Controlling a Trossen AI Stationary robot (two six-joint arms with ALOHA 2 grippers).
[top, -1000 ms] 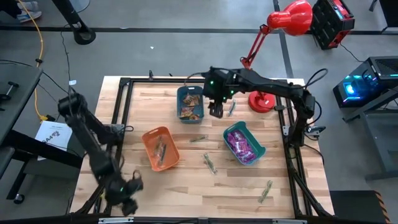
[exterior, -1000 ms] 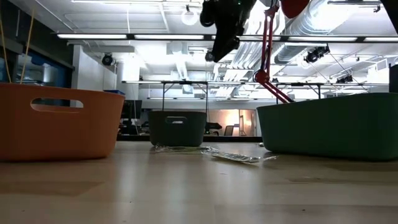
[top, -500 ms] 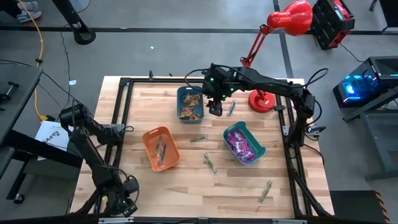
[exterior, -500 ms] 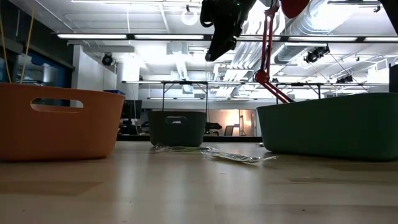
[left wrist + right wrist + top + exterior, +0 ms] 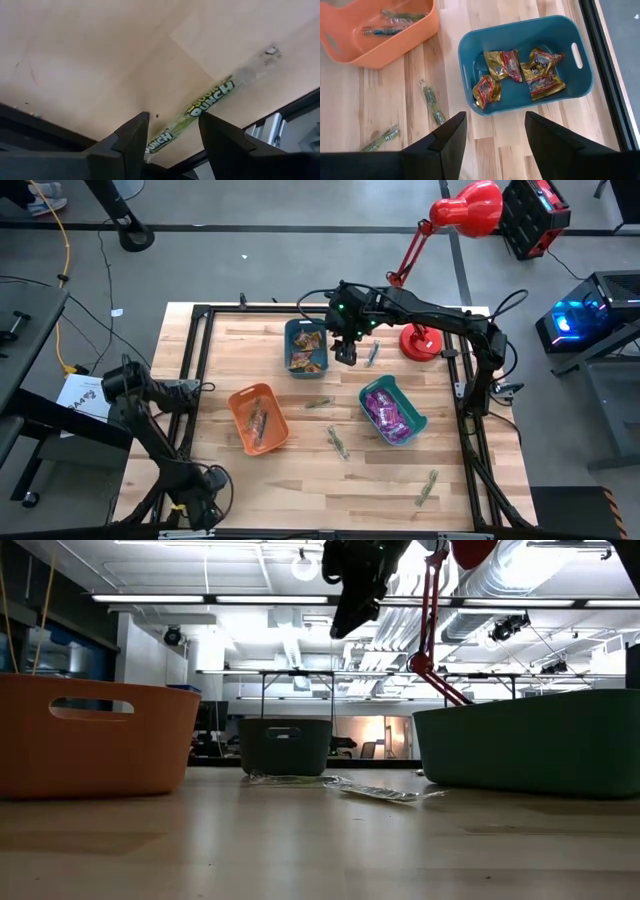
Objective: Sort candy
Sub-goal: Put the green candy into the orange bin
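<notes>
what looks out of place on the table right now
Several green stick candies still lie loose on the wood outside the bins: one between the orange bin and teal bin, one just below it, one near the front edge, one by the blue bin.

Over the last second the left arm [image 5: 140, 405] is the main mover: its elbow, which sits up near the table's [image 5: 300, 490] left edge at the start, drops steadily toward the front left corner, and the arm folds in on itself. Its left gripper [image 5: 195, 505] (dark against the frame, hard to make out from above) comes down from higher over the table to a spot low over the corner, above a greenish stick candy [image 5: 200, 107] lying on the wood. The right gripper [image 5: 344, 352] shifts slightly away from the teal bin [image 5: 392, 412] toward the blue bin [image 5: 305, 346], and in the low view it tilts a little.
</notes>
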